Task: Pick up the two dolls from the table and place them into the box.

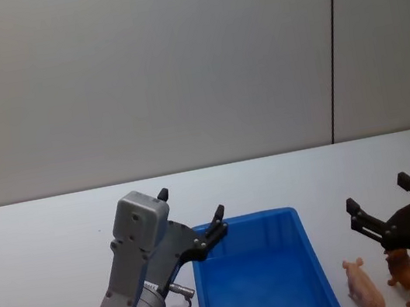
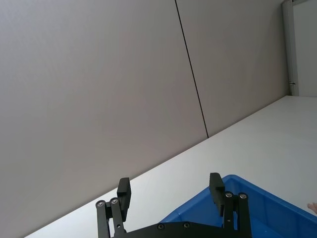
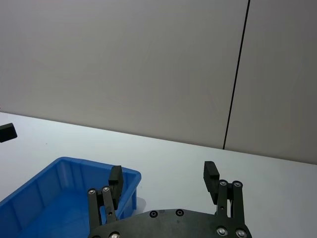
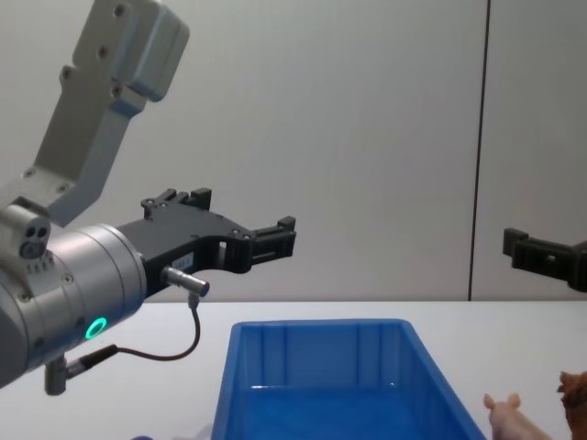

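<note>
progress: nothing in yet, blue bin [image 1: 241, 219] looks empty | pink pig [image 1: 363, 285] and shaggy brown doll [image 1: 409, 278] are on the desk [image 1: 39, 244] just right of it | right claw [image 1: 377, 191] above them, jaws apart | left claw [image 1: 191, 204] by bin's far-left corner, also apart

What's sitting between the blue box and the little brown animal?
Just the pink doll: the head view shows it between the box and the brown doll.
</note>
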Controlling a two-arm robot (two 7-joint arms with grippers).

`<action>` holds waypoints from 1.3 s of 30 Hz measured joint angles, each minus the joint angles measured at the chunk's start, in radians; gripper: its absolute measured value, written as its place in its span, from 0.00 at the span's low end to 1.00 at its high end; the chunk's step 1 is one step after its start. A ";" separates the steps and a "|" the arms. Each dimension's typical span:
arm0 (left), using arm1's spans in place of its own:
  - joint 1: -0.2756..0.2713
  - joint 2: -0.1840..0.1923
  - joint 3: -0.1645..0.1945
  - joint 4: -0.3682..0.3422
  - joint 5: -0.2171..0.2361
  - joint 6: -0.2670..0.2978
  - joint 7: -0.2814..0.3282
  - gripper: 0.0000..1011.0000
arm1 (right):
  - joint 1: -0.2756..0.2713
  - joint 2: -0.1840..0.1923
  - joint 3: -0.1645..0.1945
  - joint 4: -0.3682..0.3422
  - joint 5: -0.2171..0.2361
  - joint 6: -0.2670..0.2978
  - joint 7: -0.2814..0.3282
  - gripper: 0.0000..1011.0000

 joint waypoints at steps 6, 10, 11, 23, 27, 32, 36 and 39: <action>0.000 0.000 0.000 0.000 0.000 0.000 0.000 0.99 | 0.000 0.000 0.000 0.000 0.000 0.000 0.000 0.99; 0.000 0.000 0.000 0.000 0.000 0.000 0.000 0.99 | 0.000 0.000 0.000 0.000 0.000 0.000 0.000 0.99; 0.000 0.000 0.000 0.000 0.000 0.000 0.000 0.99 | 0.000 0.000 0.000 0.000 0.000 0.000 0.000 0.99; 0.000 0.000 0.000 0.000 0.000 0.000 0.000 0.99 | -0.001 0.002 0.003 0.001 0.003 -0.002 0.000 0.99; 0.000 0.000 0.000 0.000 0.000 0.000 0.000 0.99 | -0.003 0.006 0.009 0.008 0.011 -0.002 -0.002 0.99; 0.000 0.000 0.000 0.000 0.000 0.000 0.000 0.99 | -0.003 0.010 0.018 0.019 0.021 0.010 -0.011 0.99; 0.000 0.000 0.000 0.000 0.000 0.000 0.000 0.99 | -0.002 0.014 0.024 0.027 0.027 0.029 -0.020 0.99; 0.000 0.000 0.000 0.000 0.000 0.000 0.000 0.99 | -0.002 0.015 0.027 0.032 0.030 0.044 -0.025 0.99</action>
